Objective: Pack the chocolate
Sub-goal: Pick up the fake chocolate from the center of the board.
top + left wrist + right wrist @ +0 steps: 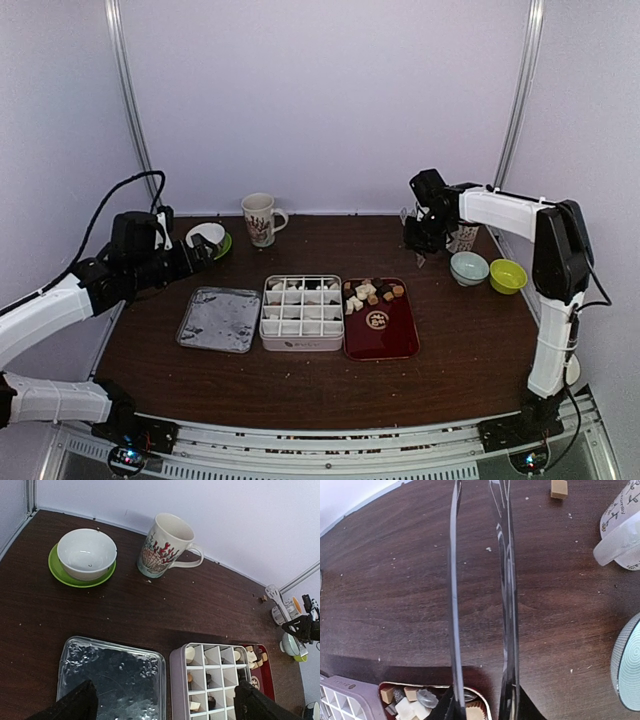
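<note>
The chocolate (372, 292) lies heaped at the far end of a dark-red tray (380, 335); the right wrist view catches it at the bottom left (410, 702). A few pieces (190, 655) sit in cells of the white divided box (301, 312). One tan piece (559, 488) lies loose on the table. My right gripper (420, 240) hangs behind the tray, shut on metal tongs (454, 605) whose two blades stand slightly apart with nothing between them. My left gripper (165, 702) is open, high above the clear lid (110, 675) and the box's left wall (177, 680).
A patterned mug (260, 219) and a white bowl on a green saucer (207, 238) stand at the back left. At the back right are a patterned cup (463, 238), a teal bowl (468, 267) and a green bowl (507, 275).
</note>
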You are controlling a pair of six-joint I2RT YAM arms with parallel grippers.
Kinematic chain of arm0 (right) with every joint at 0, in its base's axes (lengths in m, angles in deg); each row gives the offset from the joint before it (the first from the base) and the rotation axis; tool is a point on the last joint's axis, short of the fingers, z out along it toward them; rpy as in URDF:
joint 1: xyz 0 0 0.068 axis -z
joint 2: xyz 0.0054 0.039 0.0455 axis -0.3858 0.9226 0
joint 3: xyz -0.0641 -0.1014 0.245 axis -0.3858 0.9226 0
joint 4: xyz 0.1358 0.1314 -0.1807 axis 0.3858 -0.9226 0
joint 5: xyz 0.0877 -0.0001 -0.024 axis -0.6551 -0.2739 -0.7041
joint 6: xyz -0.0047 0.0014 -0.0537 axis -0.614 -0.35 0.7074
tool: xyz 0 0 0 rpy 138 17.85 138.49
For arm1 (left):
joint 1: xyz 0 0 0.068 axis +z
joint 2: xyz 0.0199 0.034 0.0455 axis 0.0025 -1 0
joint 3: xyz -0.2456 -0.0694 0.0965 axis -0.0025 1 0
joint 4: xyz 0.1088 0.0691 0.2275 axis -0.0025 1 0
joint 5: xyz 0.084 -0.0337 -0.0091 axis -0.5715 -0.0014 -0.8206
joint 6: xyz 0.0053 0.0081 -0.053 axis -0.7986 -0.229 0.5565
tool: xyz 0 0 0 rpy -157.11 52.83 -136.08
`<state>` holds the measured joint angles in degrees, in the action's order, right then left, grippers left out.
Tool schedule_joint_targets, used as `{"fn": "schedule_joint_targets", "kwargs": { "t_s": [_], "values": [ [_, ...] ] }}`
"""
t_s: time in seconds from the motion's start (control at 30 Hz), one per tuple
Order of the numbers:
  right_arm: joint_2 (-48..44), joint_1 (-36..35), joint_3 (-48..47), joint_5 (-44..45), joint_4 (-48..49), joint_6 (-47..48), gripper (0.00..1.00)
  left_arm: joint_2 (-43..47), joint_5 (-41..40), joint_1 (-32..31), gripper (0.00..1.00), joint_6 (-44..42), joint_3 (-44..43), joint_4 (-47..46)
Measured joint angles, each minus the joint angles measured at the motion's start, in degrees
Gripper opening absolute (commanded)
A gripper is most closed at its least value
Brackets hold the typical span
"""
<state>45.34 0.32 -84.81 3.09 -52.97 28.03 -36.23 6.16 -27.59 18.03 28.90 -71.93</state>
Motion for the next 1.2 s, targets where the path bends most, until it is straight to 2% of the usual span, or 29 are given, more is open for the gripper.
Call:
{"fn": "schedule_joint_targets", "kwargs": {
  "t_s": [0.27,0.73,1.2],
  "values": [
    [4.7,4.3,-7.0,0.9,-6.6,0.2,0.35,-1.0,3.8,0.8,0.98,-2.7,-0.4,-0.3],
    [20.0,10.2,-29.4,-1.1,-17.7,-1.3,0.38,-0.8,7.1,1.0,0.98,-4.6,-0.5,-2.6],
    [23.8,11.3,-33.9,-2.0,-22.8,-3.7,0.38,2.6,7.9,1.2,0.98,-4.6,2.3,-5.0]
  ]
}}
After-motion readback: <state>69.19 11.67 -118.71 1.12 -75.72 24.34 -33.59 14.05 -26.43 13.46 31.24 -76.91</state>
